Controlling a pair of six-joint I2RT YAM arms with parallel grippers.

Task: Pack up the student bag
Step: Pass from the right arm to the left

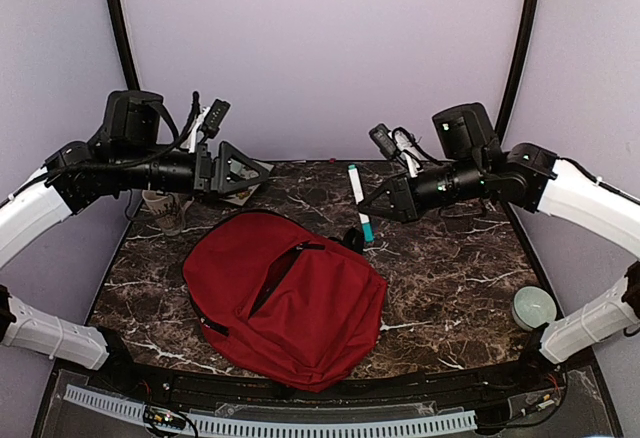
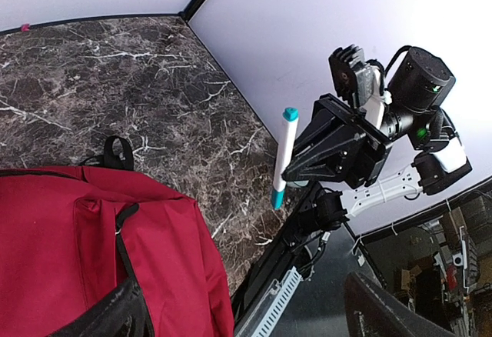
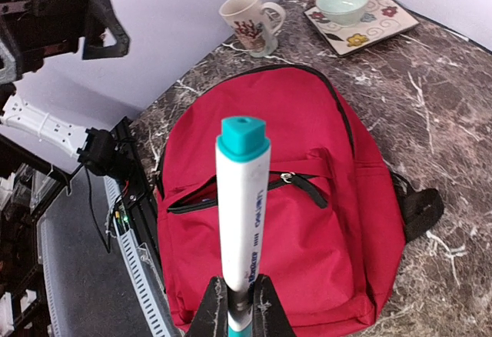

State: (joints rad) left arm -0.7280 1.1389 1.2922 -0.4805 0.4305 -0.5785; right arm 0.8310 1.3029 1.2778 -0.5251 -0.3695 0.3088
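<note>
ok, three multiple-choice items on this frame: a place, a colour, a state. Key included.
1. Where is the mug relative to the student bag? A inside it; B on the table off its far-left side; C on top of it.
2. Marker cap colour? A red; B black; C teal.
3. Right end effector? A open, empty; B shut on the marker; C shut on a strap.
Key: B, the mug stands on the table clear of the bag; C, a teal cap tops the white barrel; B, its fingers clamp the marker's barrel.
</note>
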